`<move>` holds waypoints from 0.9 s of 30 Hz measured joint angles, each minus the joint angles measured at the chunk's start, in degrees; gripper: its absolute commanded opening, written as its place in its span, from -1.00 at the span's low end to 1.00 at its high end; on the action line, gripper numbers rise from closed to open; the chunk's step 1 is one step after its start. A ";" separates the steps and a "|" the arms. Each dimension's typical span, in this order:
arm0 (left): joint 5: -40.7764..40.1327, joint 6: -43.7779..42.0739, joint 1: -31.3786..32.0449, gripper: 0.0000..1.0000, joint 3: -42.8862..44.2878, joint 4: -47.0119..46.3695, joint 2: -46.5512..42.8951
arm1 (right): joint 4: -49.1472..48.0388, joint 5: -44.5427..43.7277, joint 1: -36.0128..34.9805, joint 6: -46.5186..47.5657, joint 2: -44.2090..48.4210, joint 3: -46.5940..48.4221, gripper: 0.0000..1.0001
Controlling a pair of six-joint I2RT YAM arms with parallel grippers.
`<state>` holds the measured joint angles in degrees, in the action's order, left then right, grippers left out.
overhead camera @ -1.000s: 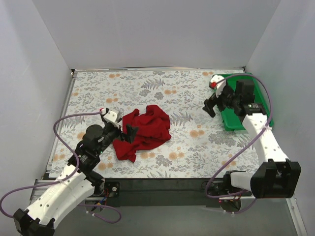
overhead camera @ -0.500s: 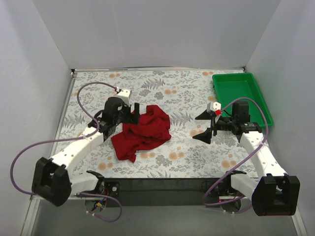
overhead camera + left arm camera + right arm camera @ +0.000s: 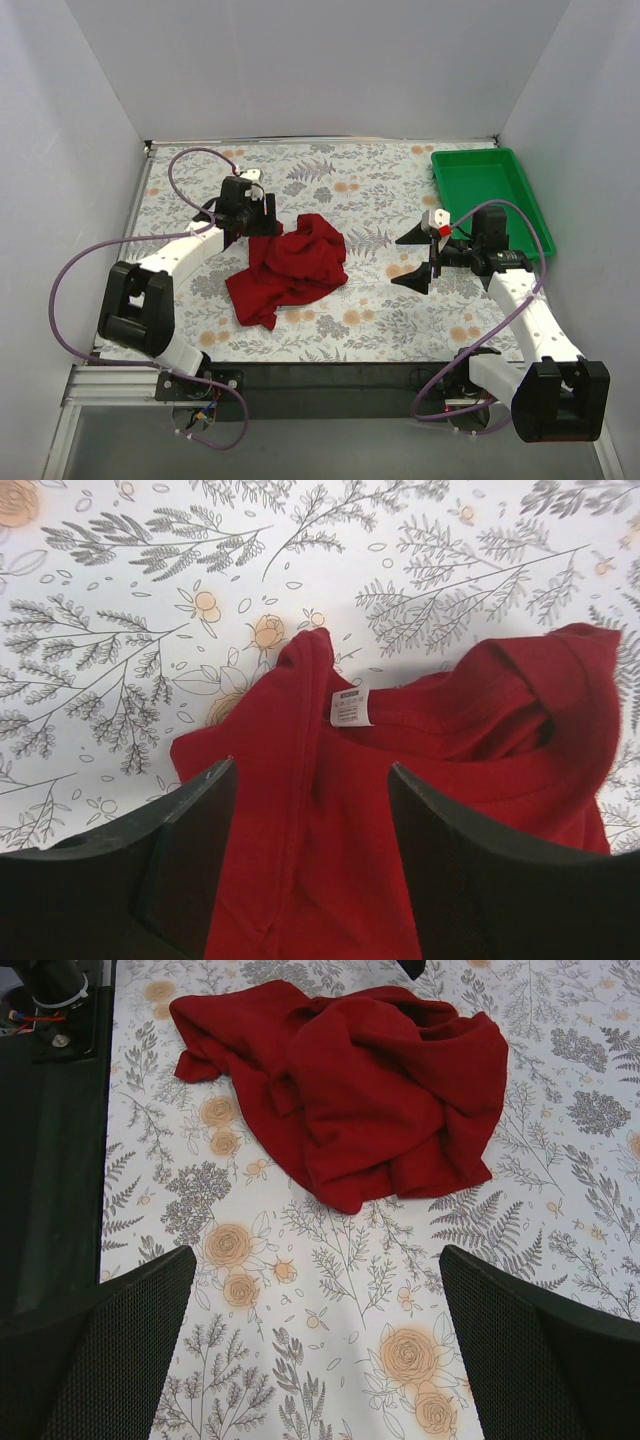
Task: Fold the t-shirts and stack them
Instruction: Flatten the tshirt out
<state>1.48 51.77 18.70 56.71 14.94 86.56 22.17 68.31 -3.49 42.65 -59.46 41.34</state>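
A crumpled dark red t-shirt (image 3: 295, 265) lies left of the middle of the flowered table. In the left wrist view its collar with a white label (image 3: 350, 706) faces the camera. My left gripper (image 3: 265, 213) is open at the shirt's far-left edge, its jaws standing over the cloth (image 3: 310, 770) without pinching it. My right gripper (image 3: 412, 258) is open and empty above bare table, well to the right of the shirt. In the right wrist view the whole shirt (image 3: 350, 1080) lies ahead of the wide-spread jaws (image 3: 315, 1255).
A green plastic tray (image 3: 490, 190) stands at the far right corner, behind my right arm. White walls enclose the table on three sides. A purple cable (image 3: 190, 165) loops over the far left of the table. A black strip (image 3: 320, 385) borders the near edge.
My left arm has reached farther over the table, and its gripper has moved from the shirt's left side up to its far-left edge. My right gripper came off the tray to mid-table and now holds still.
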 measured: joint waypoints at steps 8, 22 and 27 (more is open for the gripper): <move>0.52 -0.42 0.00 -0.13 3.98 2.05 8.59 | 0.00 -0.02 0.07 0.00 -0.13 0.00 0.95; 3.30 -3.76 0.48 -1.00 7.06 5.22 8.57 | 0.02 -0.42 0.68 0.00 -0.63 0.00 0.94; 6.14 -6.47 0.55 -1.00 8.61 4.94 -1.16 | 0.13 -0.42 0.87 0.07 -0.63 0.00 0.94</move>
<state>7.62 45.30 19.25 65.32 19.88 85.41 22.31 67.90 -2.61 42.72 -60.10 41.34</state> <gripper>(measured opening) 0.022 0.974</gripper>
